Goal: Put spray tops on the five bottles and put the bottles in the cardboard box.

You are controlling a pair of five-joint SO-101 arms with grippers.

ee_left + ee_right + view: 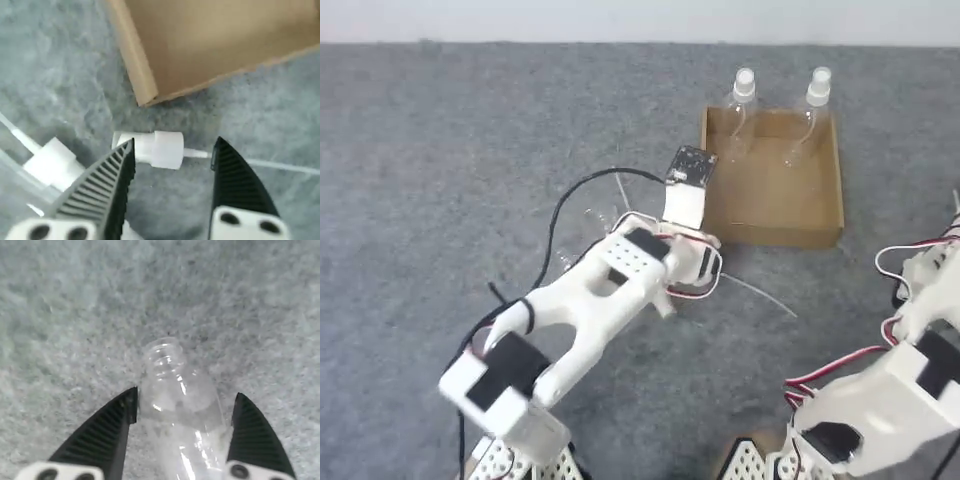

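Observation:
My left gripper [175, 145] hangs open just over a white spray top [160, 149], which lies on the grey carpet with its thin tube stretched out. This is by the near left corner of the cardboard box [210, 40]. In the high view the left gripper [688, 200] sits at that corner of the box [772, 236]. Two capped bottles [738, 120] [805, 125] lean on the box's far wall. My right gripper [185, 395] is open around a clear bottle [175, 390] with an uncapped neck pointing away from the wrist.
A second spray top [50, 162] lies close beside the left gripper. Clear bottle shapes [588, 225] show faintly on the carpet by the left arm. The right arm [890, 400] is drawn back at the near right edge. Carpet stretches bare to the far left.

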